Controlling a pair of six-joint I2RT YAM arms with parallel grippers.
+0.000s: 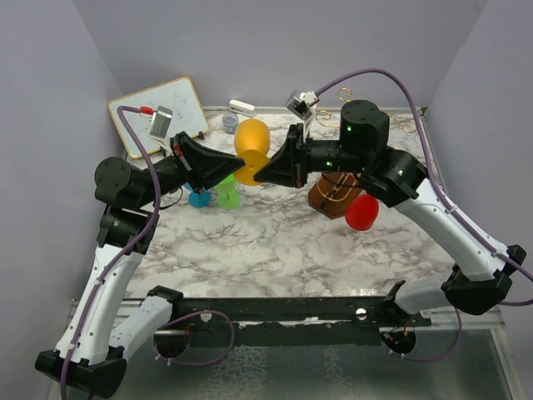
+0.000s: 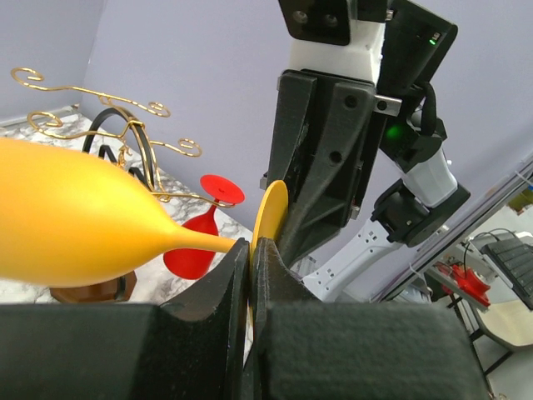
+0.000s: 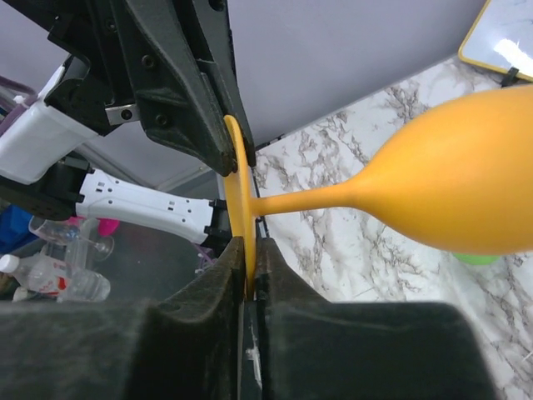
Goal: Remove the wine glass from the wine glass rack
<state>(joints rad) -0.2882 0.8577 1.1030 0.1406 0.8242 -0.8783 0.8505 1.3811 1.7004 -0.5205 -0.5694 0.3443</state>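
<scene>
An orange-yellow wine glass (image 1: 251, 138) is held in the air left of the rack, lying sideways. My left gripper (image 1: 242, 164) and my right gripper (image 1: 259, 173) meet from opposite sides at its round foot. In the left wrist view my gripper (image 2: 251, 250) is shut on the foot disc (image 2: 271, 210), with the bowl (image 2: 67, 218) to the left. In the right wrist view my gripper (image 3: 252, 250) is shut on the same foot (image 3: 237, 187), with the bowl (image 3: 466, 179) to the right. The gold wire rack (image 2: 125, 133) with its brown base (image 1: 326, 200) stands behind, apart from this glass.
A red wine glass (image 1: 362, 212) hangs upside down on the rack, also in the left wrist view (image 2: 198, 243). A blue glass (image 1: 200, 198) and a green glass (image 1: 226, 196) stand under my left gripper. A whiteboard (image 1: 162, 112) leans at the back left, with small items (image 1: 241, 107) along the back wall.
</scene>
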